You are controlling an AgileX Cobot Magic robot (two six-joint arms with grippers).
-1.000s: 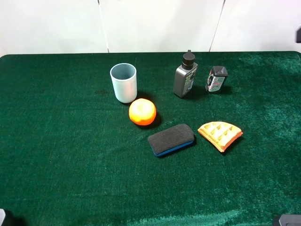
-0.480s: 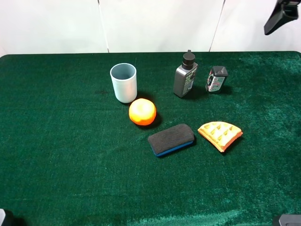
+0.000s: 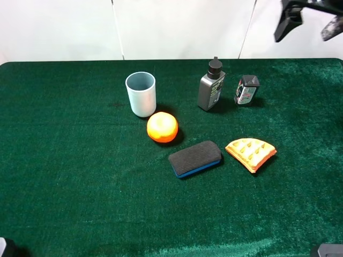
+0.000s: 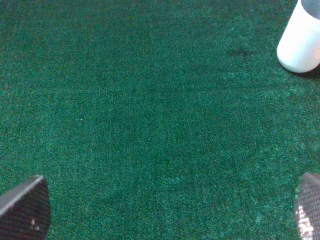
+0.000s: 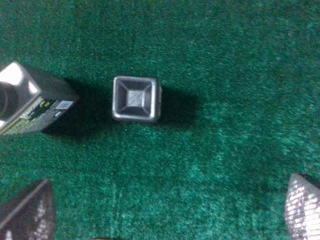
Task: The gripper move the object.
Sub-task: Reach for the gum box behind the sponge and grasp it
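The object, a small dark box with a black top and a white, red and green label (image 3: 246,89), stands on the green table right of the grey bottle (image 3: 211,85). In the right wrist view it is seen from above as a square dark top (image 5: 136,98) with the bottle (image 5: 30,100) beside it. My right gripper (image 3: 310,21) hangs open high at the back right, above and behind the object; its fingertips (image 5: 30,215) are spread wide. My left gripper (image 4: 165,210) is open over bare cloth, with the cup (image 4: 301,40) off to one side.
A pale blue cup (image 3: 141,93), an orange (image 3: 162,127), a black and blue eraser (image 3: 195,158) and a waffle wedge (image 3: 250,153) lie on the table (image 3: 64,160). A white wall runs behind the table's far edge.
My right gripper has come into the exterior high view at the top right and moved left toward the object. Nothing on the table has moved.
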